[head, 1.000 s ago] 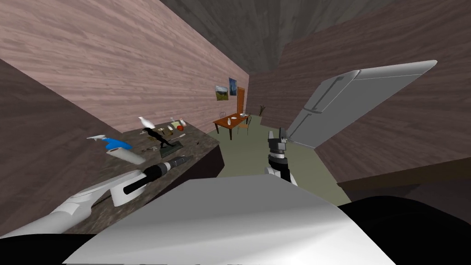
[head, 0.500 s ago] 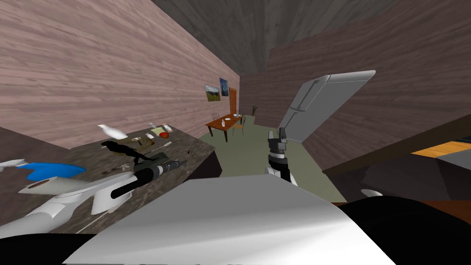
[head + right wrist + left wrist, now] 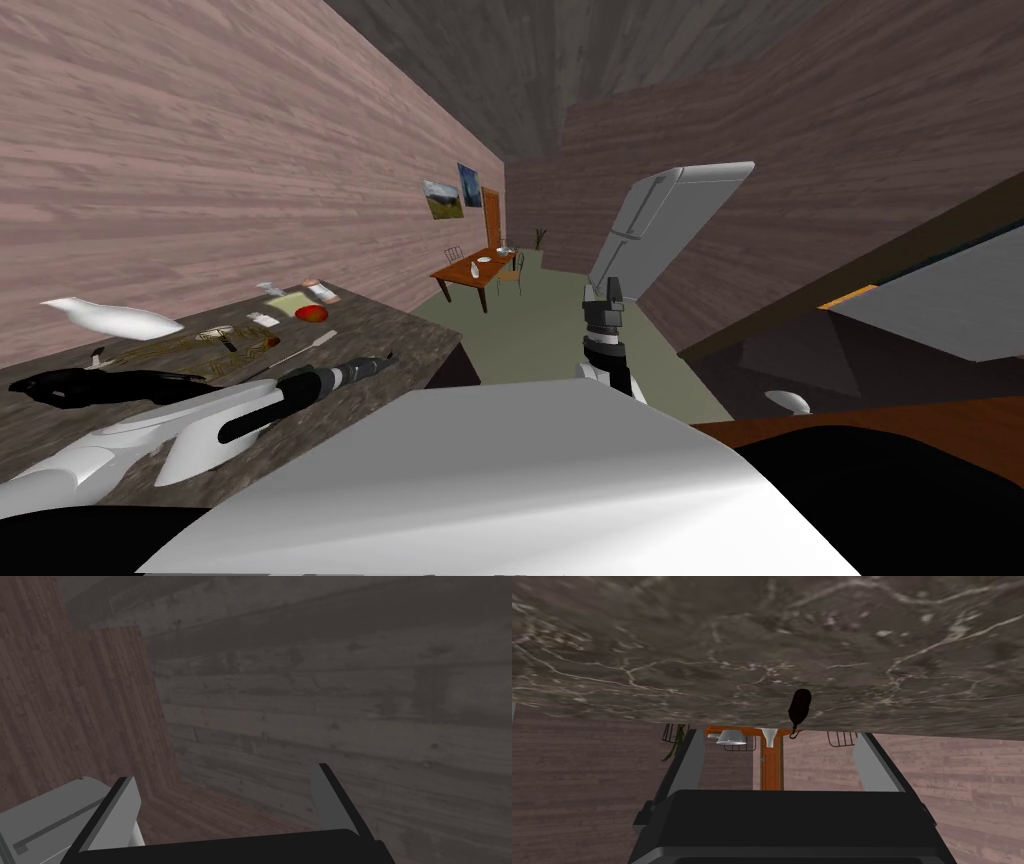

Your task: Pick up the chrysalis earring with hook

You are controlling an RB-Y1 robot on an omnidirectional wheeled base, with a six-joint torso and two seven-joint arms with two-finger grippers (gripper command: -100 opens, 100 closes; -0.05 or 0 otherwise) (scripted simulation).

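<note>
Our left gripper [image 3: 779, 735], fingers spread, hovered over the dark marbled counter [image 3: 662, 636] at our ten o'clock. The black chrysalis earring [image 3: 800, 705] lay at its twelve o'clock, near the counter's edge. Our right gripper [image 3: 225, 781] was likewise released.

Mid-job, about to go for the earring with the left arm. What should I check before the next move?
1. Left pincer open: ok.
2. Small black oval earring with hook in sight on dark marbled countertop: ok.
3. Earring lined up between the fingers: ok, roughly.
4. Fingers around the earring: not ok, it lies ahead of them.
5. Right pincer open, away from the countertop: ok.
</note>
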